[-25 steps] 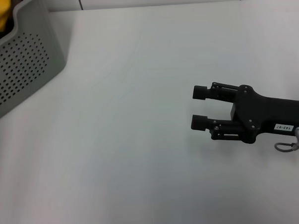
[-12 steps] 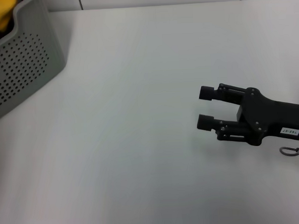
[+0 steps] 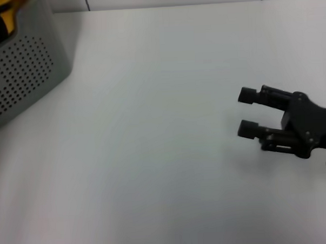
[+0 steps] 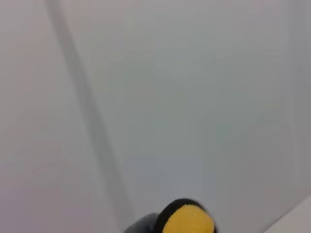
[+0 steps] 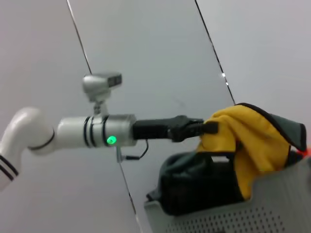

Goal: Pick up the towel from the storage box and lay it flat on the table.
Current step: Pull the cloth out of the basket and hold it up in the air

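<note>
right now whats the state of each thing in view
towel: bunched, lifted partly above the box, held by the left gripper
left gripper: shut on the towel over the box
storage box: upright at the table's far left
right gripper: open, empty, low over the table

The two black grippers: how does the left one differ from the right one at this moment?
The left gripper has its jaws closed on the mustard-yellow cloth towel; the right gripper holds nothing, and its jaws are open. The left gripper is above the light grey perforated plastic storage box, with the towel lifted over it; the right gripper hangs over the plain white table, well apart from the box. Both are black.
</note>
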Action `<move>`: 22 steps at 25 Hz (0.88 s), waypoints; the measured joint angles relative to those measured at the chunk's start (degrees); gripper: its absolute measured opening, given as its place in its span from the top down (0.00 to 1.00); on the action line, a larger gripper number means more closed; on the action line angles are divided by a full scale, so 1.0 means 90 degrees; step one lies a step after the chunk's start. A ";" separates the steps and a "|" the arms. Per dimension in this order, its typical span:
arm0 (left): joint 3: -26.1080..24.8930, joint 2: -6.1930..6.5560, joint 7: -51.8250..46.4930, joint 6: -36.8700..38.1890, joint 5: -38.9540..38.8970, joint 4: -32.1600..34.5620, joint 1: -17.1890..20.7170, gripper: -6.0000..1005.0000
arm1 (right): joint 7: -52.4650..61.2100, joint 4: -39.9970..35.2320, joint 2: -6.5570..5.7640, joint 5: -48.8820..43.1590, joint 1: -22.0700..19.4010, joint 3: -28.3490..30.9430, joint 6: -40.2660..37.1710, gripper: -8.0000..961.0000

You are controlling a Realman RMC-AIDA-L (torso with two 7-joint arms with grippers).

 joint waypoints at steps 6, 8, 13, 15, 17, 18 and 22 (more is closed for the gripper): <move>-0.1144 -0.0005 0.1396 0.1860 -0.3318 -0.0669 0.0243 0.96 | -0.0072 -0.0338 -0.0089 0.0027 0.0088 0.0130 -0.0176 0.20; -0.1435 -0.0002 0.1640 0.2521 -0.4063 -0.1185 0.0118 0.96 | -0.0080 -0.0397 -0.0125 0.0005 0.0054 0.0305 -0.0355 0.20; -0.1969 0.0001 0.1888 0.3616 -0.4957 -0.2497 -0.0233 0.95 | -0.0422 -0.0465 -0.0175 -0.0010 -0.0011 0.0620 -0.0811 0.20; -0.2090 0.0001 0.1947 0.3801 -0.4997 -0.2868 -0.0331 0.95 | -0.1020 -0.0577 -0.0118 -0.0105 -0.0025 0.0661 -0.0746 0.20; -0.2111 0.0001 0.2015 0.3842 -0.4986 -0.3144 -0.0408 0.95 | -0.1854 -0.0688 0.0072 -0.0243 -0.0068 0.0681 -0.0420 0.20; -0.2109 -0.0002 0.2048 0.3842 -0.4954 -0.3244 -0.0450 0.95 | -0.2286 -0.0766 0.0189 -0.0306 -0.0107 0.0689 -0.0163 0.20; -0.2099 -0.0016 0.2137 0.3826 -0.4740 -0.3644 -0.0684 0.95 | -0.3410 -0.1425 0.0652 -0.0424 -0.0487 0.0583 0.1103 0.20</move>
